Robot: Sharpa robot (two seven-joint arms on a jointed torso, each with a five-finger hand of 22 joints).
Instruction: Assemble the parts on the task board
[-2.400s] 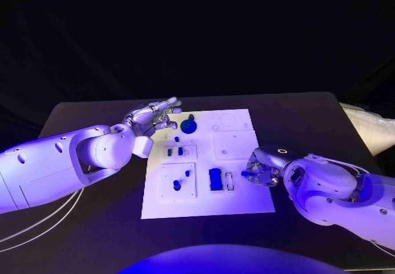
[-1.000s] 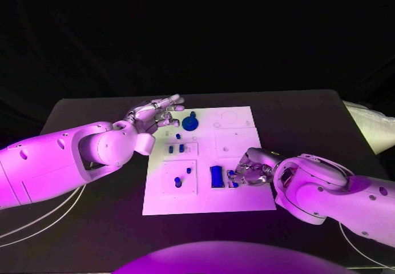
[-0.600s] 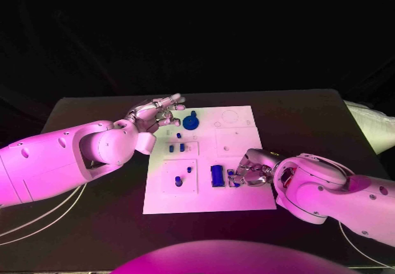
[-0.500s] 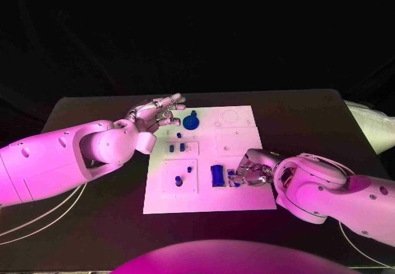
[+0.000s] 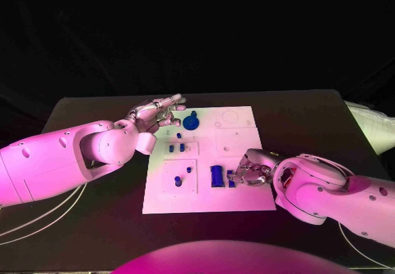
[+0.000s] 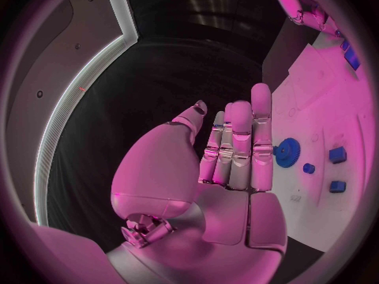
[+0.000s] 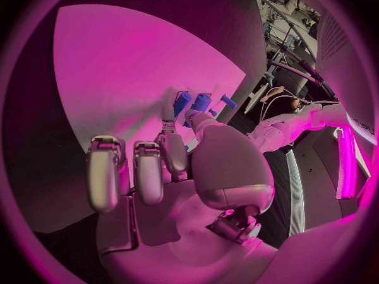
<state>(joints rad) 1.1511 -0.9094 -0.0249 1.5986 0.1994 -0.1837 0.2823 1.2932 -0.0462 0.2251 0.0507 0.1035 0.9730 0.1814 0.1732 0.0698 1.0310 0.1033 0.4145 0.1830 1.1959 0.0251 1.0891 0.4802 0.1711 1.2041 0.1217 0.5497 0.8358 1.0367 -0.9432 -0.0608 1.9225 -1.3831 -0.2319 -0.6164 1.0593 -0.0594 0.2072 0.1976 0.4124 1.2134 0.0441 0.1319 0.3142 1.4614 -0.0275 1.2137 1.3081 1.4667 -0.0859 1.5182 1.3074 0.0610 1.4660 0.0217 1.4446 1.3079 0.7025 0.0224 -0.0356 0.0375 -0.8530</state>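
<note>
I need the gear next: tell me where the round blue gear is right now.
In the head view, the round blue gear lies near the task board's far left corner, just beside the left hand's fingertips and beyond the small blue parts.

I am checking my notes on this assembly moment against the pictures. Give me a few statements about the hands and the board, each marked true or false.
1. The left hand holds a blue part. False: its fingers are straight and apart, with nothing in them.
2. The right hand is at the task board's right edge, fingers by a small blue part. True.
3. A round blue gear lies near the board's far end, close to the left hand. True.
4. The task board lies on a white table. False: the table is black.
</note>
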